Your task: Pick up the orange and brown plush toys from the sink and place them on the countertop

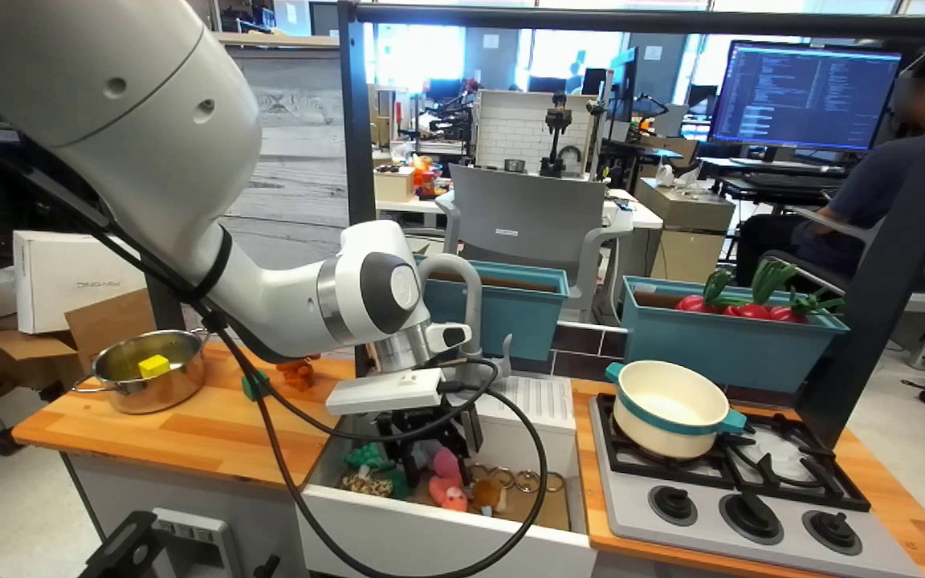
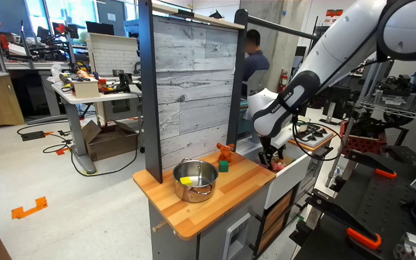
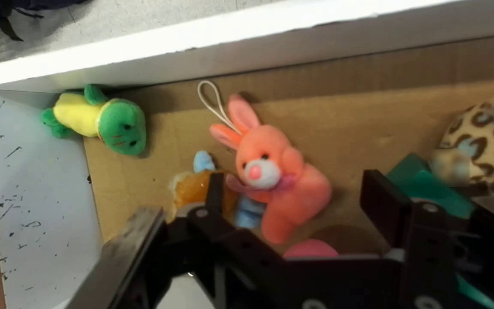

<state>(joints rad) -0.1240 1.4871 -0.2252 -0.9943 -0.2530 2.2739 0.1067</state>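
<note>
On the wooden countertop (image 2: 240, 186) sits the orange plush toy (image 2: 225, 152), near the back panel; it also shows in an exterior view (image 1: 296, 374). The brown plush toy (image 3: 187, 191), with blue and white parts, lies on the floor of the sink (image 1: 438, 534). My gripper (image 3: 294, 176) reaches down into the sink with its jaws wide apart and grips nothing. In the wrist view its left finger (image 3: 215, 189) partly covers the brown toy. A coral-pink bunny (image 3: 290, 184) lies below, between the fingers; contact cannot be told.
Also in the sink are a green-yellow toy (image 3: 97, 118), a leopard-print toy (image 3: 491, 137) and a pink object (image 3: 311, 249). The countertop bears a green block (image 2: 223, 166) and a steel pot (image 2: 195, 195). The faucet (image 1: 470, 305) stands behind the gripper, the stove (image 1: 735, 490) beside the sink.
</note>
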